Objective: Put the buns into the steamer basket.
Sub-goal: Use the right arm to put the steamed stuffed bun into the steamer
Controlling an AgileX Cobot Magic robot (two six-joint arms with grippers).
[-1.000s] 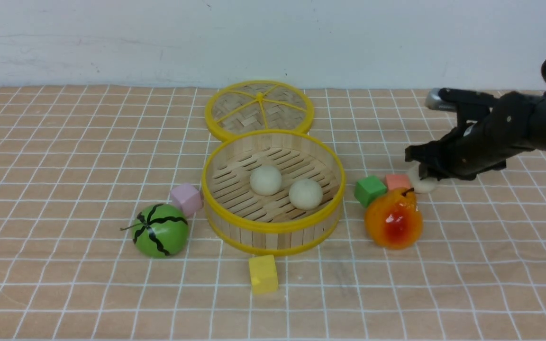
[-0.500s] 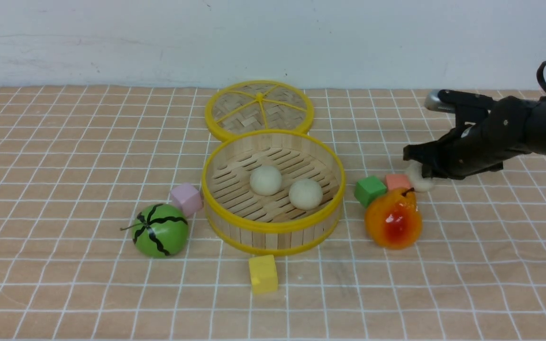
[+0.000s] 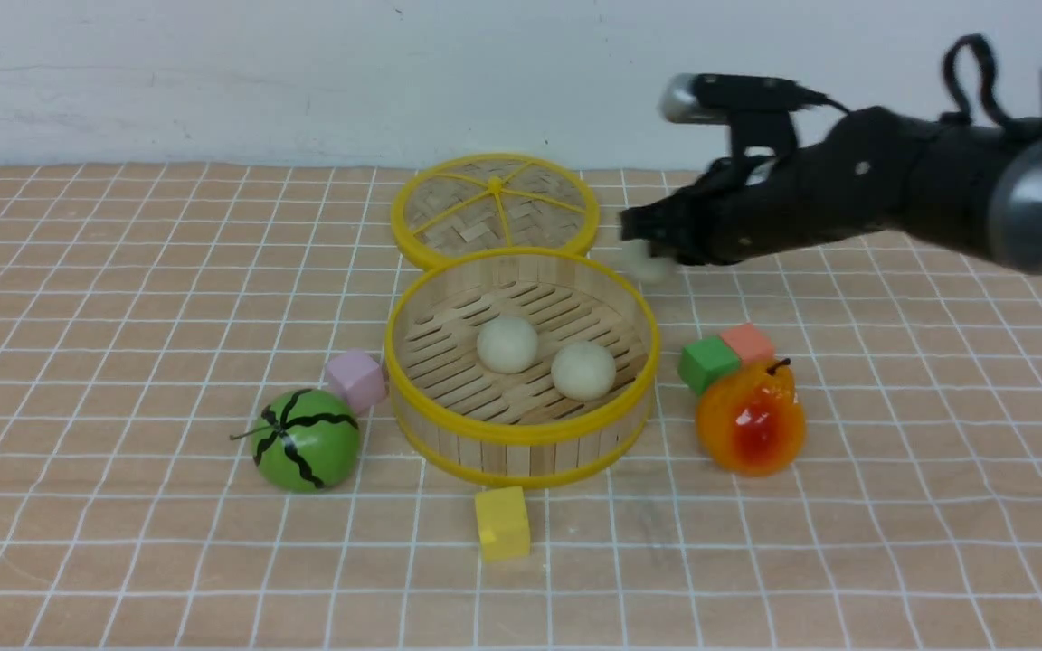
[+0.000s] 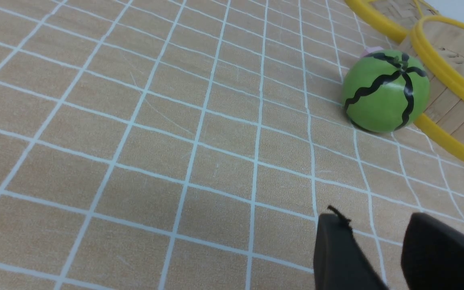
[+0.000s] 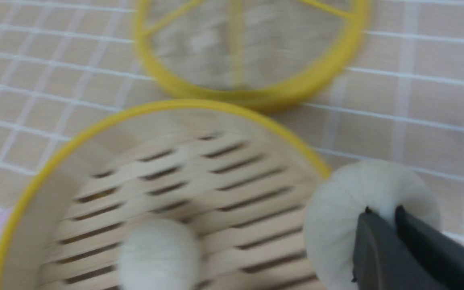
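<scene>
A checked tan cloth (image 3: 123,298) is spread over the whole work surface. The steamer basket (image 3: 521,445) is set at its middle, open at the top, and the flat woven lid (image 3: 494,210) is laid just behind it, touching its far rim.

The right gripper (image 3: 643,249) is held in the air beside the basket's far right rim. Its fingers are closed tight on the third bun (image 3: 648,264), which is pinched at its edge and carried clear of the cloth. In the blurred right wrist view this bun (image 5: 361,189) appears to hang just outside the yellow rim rather than over the slats.

In the left wrist view the left gripper (image 4: 389,249) is seen low over bare cloth, with a gap left between its fingers and nothing held between them.

An orange-red pear (image 3: 750,419) is placed to the right of the basket and a green watermelon toy (image 3: 306,440) to its left.

Two buns (image 3: 507,344) (image 3: 583,370) are seated side by side on the basket's slatted floor.

A green cube (image 3: 707,363) and a salmon cube (image 3: 747,342) are pressed together behind the pear. A pink cube (image 3: 355,380) is set against the basket's left wall, and a yellow cube (image 3: 502,522) lies just in front of the basket.
</scene>
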